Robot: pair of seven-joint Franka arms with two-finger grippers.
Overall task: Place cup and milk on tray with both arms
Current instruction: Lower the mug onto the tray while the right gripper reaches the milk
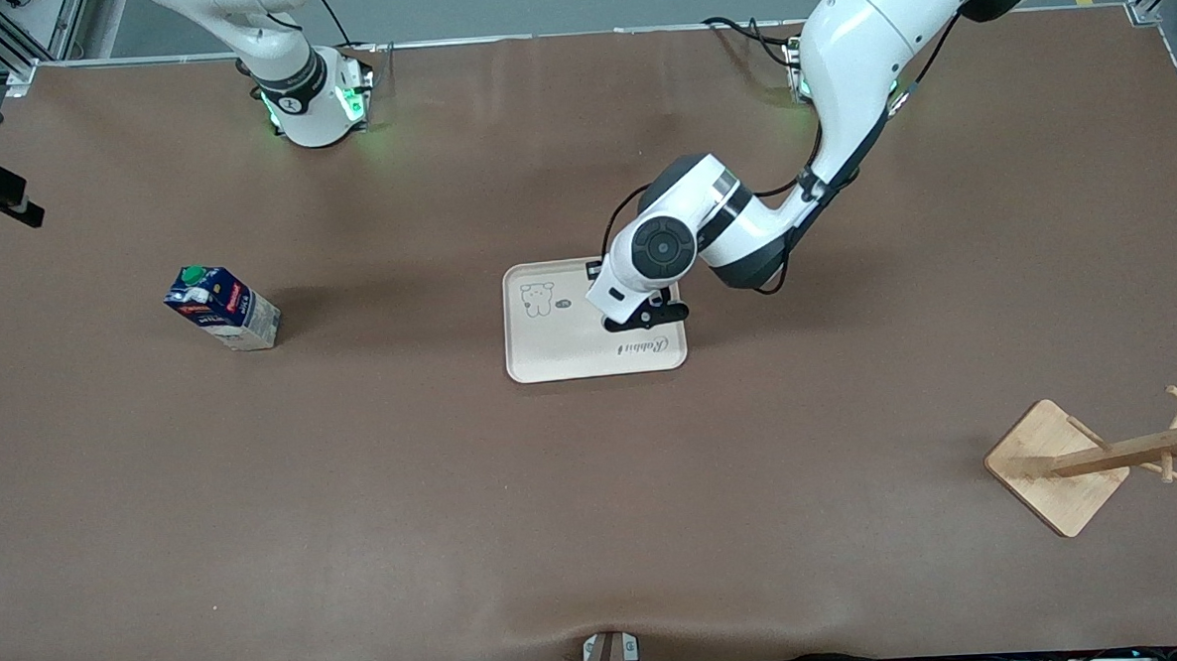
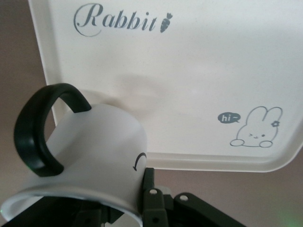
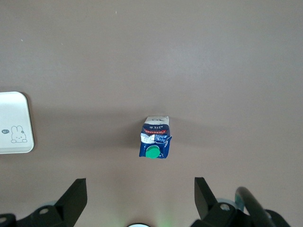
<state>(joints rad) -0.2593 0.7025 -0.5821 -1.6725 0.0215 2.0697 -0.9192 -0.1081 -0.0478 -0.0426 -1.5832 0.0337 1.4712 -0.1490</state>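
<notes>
1. Here you find the tray point(image 1: 560, 357), cream, flat on the brown tabletop point(image 1: 597, 529) near its middle, with a small animal drawing and "Rabbit" lettering.
2. Your left tool point(image 1: 638, 320) is over the tray's end toward the left arm, clamped on the cup point(image 2: 94, 151). The left wrist view shows the white cup with its black handle point(image 2: 40, 130) gripped at the rim, tilted over the tray's edge; you cannot tell if it touches the tray.
3. Your milk point(image 1: 222, 307) stands upright on the tabletop toward the right arm's end, well apart from the tray, green cap on top.
4. Your right tool point(image 3: 139, 198) is moving high up near the milk, fingers point(image 3: 75, 196) spread wide, gripping nothing.
5. A wooden rack point(image 1: 1101, 457) stands toward the left arm's end, nearer the front camera than the tray.
</notes>
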